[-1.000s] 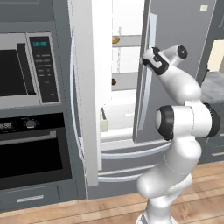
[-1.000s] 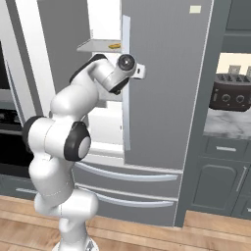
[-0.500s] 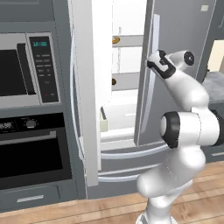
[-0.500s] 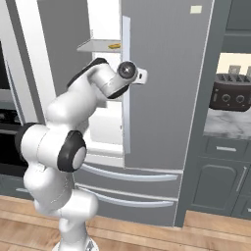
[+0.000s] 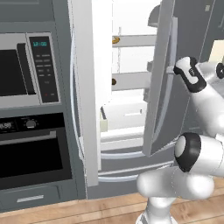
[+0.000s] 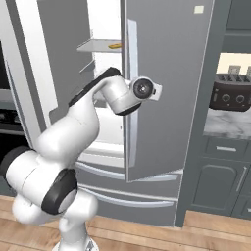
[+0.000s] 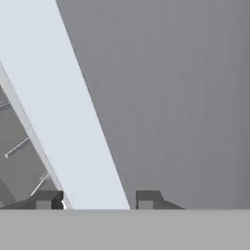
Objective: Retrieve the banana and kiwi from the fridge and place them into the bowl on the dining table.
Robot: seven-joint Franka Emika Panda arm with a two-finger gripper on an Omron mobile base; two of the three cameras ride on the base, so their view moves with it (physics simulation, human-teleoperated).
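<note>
The grey steel fridge (image 5: 85,87) stands with both upper doors swung partly out, showing its white inside. A yellow banana (image 5: 116,40) lies on the upper shelf, and it is also visible as a yellow curve (image 6: 115,46) in the right base view. A small dark brown kiwi (image 5: 113,81) sits on the shelf below it. My gripper (image 5: 171,69) is at the right door's long pale handle (image 7: 83,127). In the hand view that handle runs between the fingertips (image 7: 149,197), and the gripper (image 7: 97,199) is shut on it. The bowl and dining table are out of view.
A dark wall column with a microwave (image 5: 17,72) and an oven (image 5: 30,153) stands left of the fridge. Two fridge drawers (image 5: 127,162) lie below the doors. A dark toaster (image 6: 230,95) sits on a marble counter (image 6: 230,125) over grey cabinets at the right.
The jaws have stayed shut on the door handle. The hand has drawn back to the right, and the right fridge door has swung further out with it.
</note>
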